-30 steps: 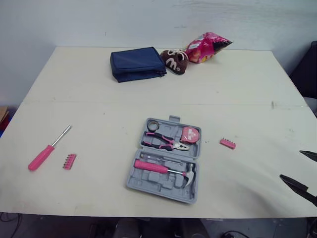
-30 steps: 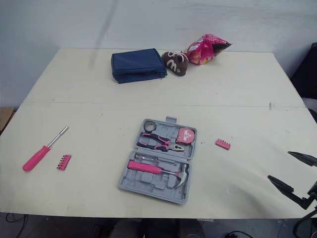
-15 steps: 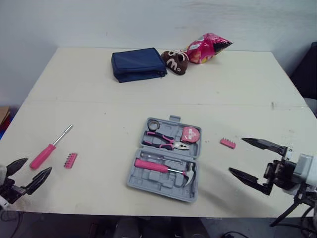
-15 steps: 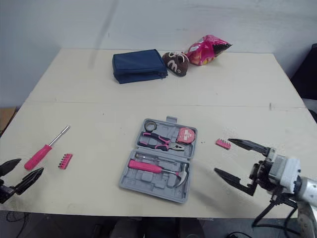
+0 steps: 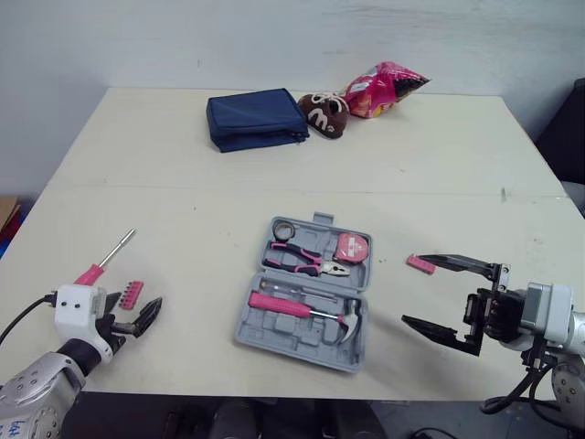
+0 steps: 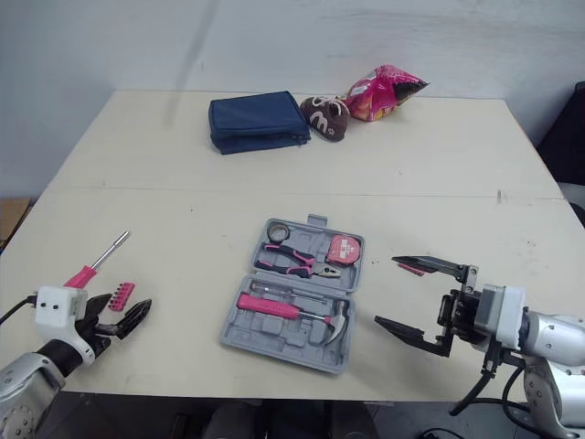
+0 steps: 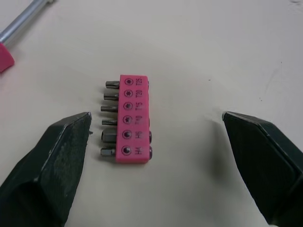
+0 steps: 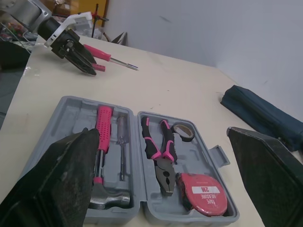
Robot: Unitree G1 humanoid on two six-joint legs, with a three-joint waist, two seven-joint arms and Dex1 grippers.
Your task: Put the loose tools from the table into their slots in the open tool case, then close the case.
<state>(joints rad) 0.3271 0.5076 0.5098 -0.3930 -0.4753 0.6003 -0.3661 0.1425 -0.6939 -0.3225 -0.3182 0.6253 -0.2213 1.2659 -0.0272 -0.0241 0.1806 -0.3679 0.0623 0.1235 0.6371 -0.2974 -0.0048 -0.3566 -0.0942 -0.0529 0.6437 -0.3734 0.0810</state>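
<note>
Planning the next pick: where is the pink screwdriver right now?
In the left eye view, the pink screwdriver lies on the table's left side, beside the pink bit holder at the left end effector, well left of the tool case.

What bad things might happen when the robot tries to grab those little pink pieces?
The left gripper is open around a flat bit holder. Its fingers might shove it instead of gripping, or bump the screwdriver close by. The open right gripper hangs well above the table and might knock the other bit holder away from the tool case when it comes down.
</note>
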